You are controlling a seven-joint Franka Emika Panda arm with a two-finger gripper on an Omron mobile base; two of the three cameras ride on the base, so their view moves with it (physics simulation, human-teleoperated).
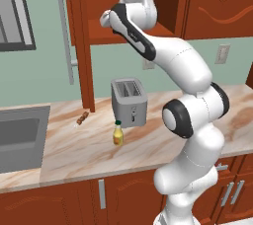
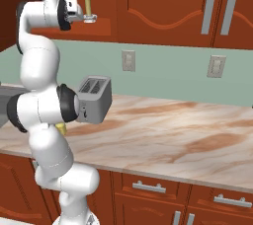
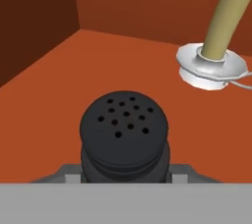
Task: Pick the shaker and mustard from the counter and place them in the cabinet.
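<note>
Closest to the hand camera is the shaker (image 3: 124,137), its black perforated top facing the lens, upright and low over the red-brown floor of the cabinet (image 3: 59,85) niche. Its base is hidden, so whether it rests on the shelf cannot be told. Grey finger parts flank it on both sides, and the gripper (image 1: 105,19) is clamped on it. Beyond the shaker, well apart to the upper right of the hand view, a pale-yellow candle (image 3: 224,16) stands in a white holder (image 3: 211,68) on the same shelf.

From the base cameras the arm reaches up into the niche, beside the open door with its silver bar handle (image 1: 66,26). Below, the mustard (image 1: 118,133) stands upright on the counter (image 1: 74,150), just in front of a grey toaster (image 1: 129,101). A small brown item (image 1: 82,117) lies nearer the sink (image 1: 20,137).
</note>
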